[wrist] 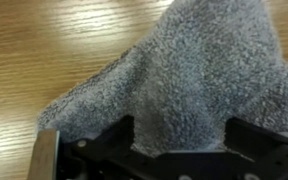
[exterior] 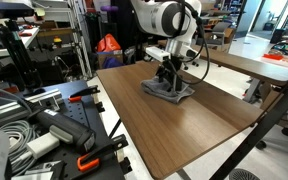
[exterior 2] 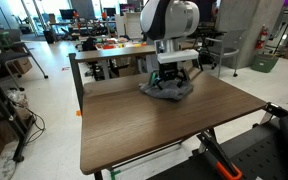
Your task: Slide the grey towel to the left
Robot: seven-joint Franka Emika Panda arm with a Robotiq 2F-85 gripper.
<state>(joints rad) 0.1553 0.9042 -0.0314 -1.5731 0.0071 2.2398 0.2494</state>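
The grey towel (exterior: 181, 94) lies bunched and rumpled on the wooden table (exterior: 184, 130), near its far edge, and shows in both exterior views (exterior 2: 152, 93). My gripper (exterior: 170, 78) points straight down onto the towel's middle (exterior 2: 170, 80). In the wrist view the fuzzy grey towel (wrist: 194, 70) fills most of the frame. The two black fingers of the gripper (wrist: 179, 140) stand wide apart with towel between them, pressing into the cloth. The towel's left corner tapers onto the bare wood (wrist: 44, 50).
A cart with cables and orange-handled clamps (exterior: 44, 130) stands beside the table. A second wooden table (exterior: 254, 65) is close on the other side. Another desk with orange items (exterior 2: 109, 48) stands behind. The wooden tabletop (exterior 2: 154, 135) stretches toward the near edge.
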